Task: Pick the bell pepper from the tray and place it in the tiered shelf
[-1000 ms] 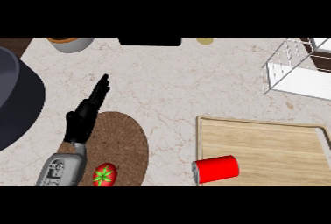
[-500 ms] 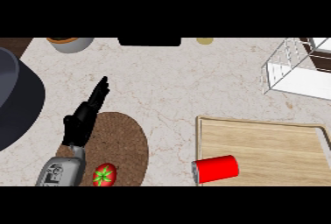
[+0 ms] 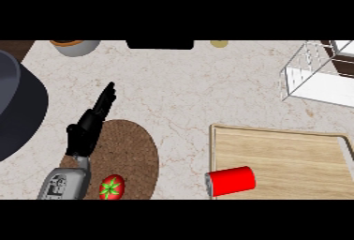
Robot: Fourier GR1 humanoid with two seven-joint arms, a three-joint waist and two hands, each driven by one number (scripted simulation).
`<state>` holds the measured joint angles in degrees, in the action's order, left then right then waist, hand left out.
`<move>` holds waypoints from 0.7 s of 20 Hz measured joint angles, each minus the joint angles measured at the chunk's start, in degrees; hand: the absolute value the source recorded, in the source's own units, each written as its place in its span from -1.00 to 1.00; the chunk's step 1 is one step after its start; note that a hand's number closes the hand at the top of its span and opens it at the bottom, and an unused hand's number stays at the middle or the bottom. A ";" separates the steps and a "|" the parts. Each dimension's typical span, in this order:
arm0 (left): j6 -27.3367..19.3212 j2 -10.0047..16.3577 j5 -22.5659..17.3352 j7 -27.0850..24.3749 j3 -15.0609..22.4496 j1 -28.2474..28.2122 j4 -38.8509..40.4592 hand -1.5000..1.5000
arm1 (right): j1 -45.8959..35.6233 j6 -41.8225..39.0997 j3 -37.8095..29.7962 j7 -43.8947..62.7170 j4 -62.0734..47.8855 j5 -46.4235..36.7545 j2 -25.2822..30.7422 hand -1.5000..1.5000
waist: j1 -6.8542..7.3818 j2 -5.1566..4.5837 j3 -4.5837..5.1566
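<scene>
The red bell pepper [image 3: 110,187], its green stem facing up, lies on the near part of a round brown tray [image 3: 135,150] at the lower left. My left forearm comes in beside the pepper, on its left. My left hand [image 3: 86,129] is open over the tray's far left rim, with straight fingers pointing away toward the counter's back. It touches nothing. The white tiered shelf [image 3: 314,77] stands at the far right, well apart from the tray. My right hand does not show.
A wooden board [image 3: 290,150] lies at the lower right with a red can [image 3: 232,181] on its side at the near left corner. A large dark grey round object [image 3: 17,108] fills the left edge. A bowl [image 3: 76,46], a black item [image 3: 160,44] and a small pale item [image 3: 219,43] line the back.
</scene>
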<state>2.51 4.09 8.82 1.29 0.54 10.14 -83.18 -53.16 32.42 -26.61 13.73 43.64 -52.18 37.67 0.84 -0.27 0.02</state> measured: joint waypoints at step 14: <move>-0.57 -0.34 0.72 -0.08 0.30 -1.67 -1.43 0.00 | 0.94 -3.12 -3.04 0.36 4.42 10.67 1.05 -1.00 | -0.47 0.27 -0.04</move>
<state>1.94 3.75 9.54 1.20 0.84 8.47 -84.61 -52.22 29.30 -29.65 14.09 48.06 -41.51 38.73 0.37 -0.01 -0.02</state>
